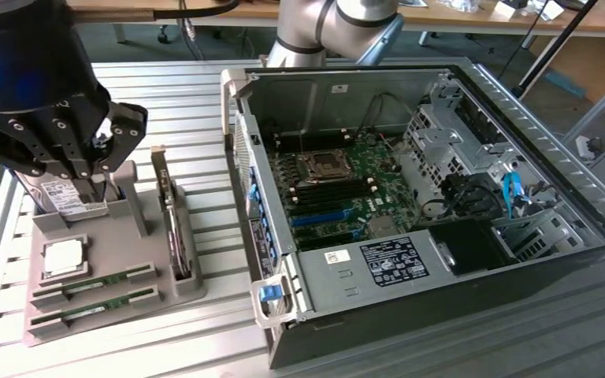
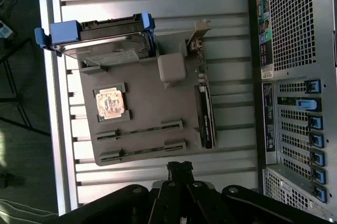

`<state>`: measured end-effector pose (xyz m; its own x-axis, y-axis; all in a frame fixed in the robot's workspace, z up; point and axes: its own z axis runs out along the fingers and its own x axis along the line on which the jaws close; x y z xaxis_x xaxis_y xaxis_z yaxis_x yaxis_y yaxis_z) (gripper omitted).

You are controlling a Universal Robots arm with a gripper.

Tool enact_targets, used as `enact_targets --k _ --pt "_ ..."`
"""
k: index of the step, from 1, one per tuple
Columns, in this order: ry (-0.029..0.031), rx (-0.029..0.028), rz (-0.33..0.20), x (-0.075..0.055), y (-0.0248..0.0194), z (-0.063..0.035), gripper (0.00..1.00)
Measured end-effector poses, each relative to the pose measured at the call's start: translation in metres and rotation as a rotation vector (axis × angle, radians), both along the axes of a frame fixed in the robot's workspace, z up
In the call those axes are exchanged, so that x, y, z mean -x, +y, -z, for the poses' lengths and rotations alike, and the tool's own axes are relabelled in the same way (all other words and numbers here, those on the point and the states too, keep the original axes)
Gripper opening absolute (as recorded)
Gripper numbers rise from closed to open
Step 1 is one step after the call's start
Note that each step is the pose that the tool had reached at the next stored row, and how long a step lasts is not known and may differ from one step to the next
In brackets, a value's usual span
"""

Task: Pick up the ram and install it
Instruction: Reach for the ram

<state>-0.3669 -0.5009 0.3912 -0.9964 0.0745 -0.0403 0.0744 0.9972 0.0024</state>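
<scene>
Two ram sticks lie side by side in slots of the gray tray [image 1: 113, 327], in the lower left of the exterior view: the upper ram stick [image 1: 92, 282] and the lower ram stick [image 1: 94, 307]. Both are green and thin, and both sit flat in their slots. The gripper [image 1: 76, 175] hangs in the upper left, over the back of the tray by the hard drive [image 1: 59, 195], well apart from the sticks. Its jaws look pressed together and they hold nothing. In the wrist view the gripper [image 2: 179, 167] points down at the tray [image 2: 142, 95], and the two sticks [image 2: 139, 130] lie near it. The open computer case [image 1: 513, 102] sits to the right of the tray, with its green board [image 1: 334, 185] showing. I think the job has hardly begun: no stick is lifted and none is put in the computer.
</scene>
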Motion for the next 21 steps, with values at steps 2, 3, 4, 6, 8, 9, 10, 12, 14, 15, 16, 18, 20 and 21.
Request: enact_targets --k 2,3,4,6,8,9,10,12,14,15,16,18,20,21 --pt "-0.0001 0.0013 0.000 0.000 -0.0045 0.0004 0.11" --pt "-0.0001 0.0019 0.000 0.000 -0.0066 0.0006 0.11" --pt "-0.0002 0.0027 0.000 0.000 -0.0085 0.0008 0.11" --pt "-0.0001 0.0046 0.000 0.000 -0.0120 0.0013 0.11" --pt "0.0000 0.0068 0.000 0.000 -0.0153 0.0017 0.11" --pt "0.0000 0.0079 0.000 0.000 -0.0165 0.0019 0.11" --pt "-0.0002 0.0081 0.000 0.000 -0.0168 0.0023 0.11" --pt "-0.0001 0.0085 -0.001 0.000 -0.0168 0.0039 0.11" --pt "0.0000 0.0089 -0.001 0.000 -0.0169 0.0052 0.11" --pt "0.0000 0.0089 -0.001 0.000 -0.0170 0.0053 0.11" --pt "0.0000 0.0089 -0.001 0.000 -0.0170 0.0053 0.11" --pt "-0.0001 0.0088 -0.001 0.000 -0.0170 0.0054 0.11" --pt "-0.0001 0.0088 -0.001 0.000 -0.0170 0.0054 0.11" --pt "-0.0001 0.0088 -0.001 0.000 -0.0170 0.0054 0.11"
